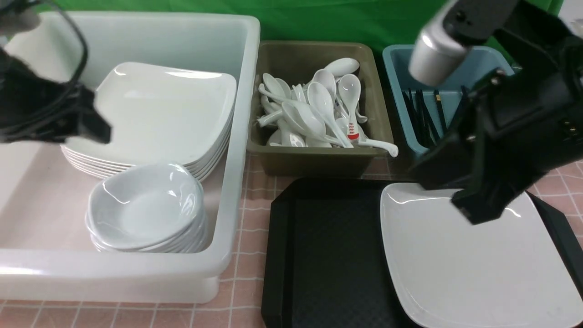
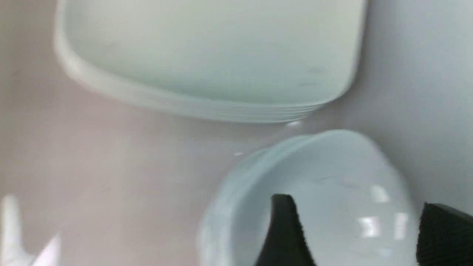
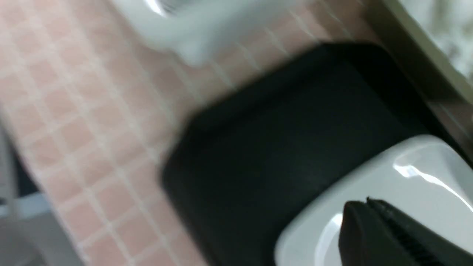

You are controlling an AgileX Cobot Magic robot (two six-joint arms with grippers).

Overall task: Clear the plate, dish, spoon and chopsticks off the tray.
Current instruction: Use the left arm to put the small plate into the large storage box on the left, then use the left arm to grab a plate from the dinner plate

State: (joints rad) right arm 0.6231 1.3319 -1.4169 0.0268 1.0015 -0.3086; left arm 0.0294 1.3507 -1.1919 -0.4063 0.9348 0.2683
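Table lies under a pink cloth (image 1: 246, 291) with a white grid; green backdrop (image 1: 319, 18) behind. Far row, left to right: big white tub (image 1: 248, 91), olive bin (image 1: 319, 161), blue-grey bin (image 1: 394, 59). The tub holds a stack of square plates (image 1: 164, 114) and, nearer, a stack of small dishes (image 1: 150, 241); the dish (image 1: 145, 205) lies on top. The left gripper (image 2: 364, 236) hovers over it, fingers (image 2: 284, 229) spread wide, gripping nothing; its wrist view is blurred. The olive bin is heaped with white spoons (image 1: 319, 105), one red-marked; the task's own cannot be told apart. Black chopsticks (image 1: 423, 116) lie in the blue-grey bin. The black tray (image 1: 337, 255) sits just in front of the olive bin, diamond texture showing on its left half. The plate (image 1: 464, 269) lies on the tray's right half, its far edge under the right gripper (image 1: 478, 209), whose fingers are pressed together on nothing; it hangs well above the plate.
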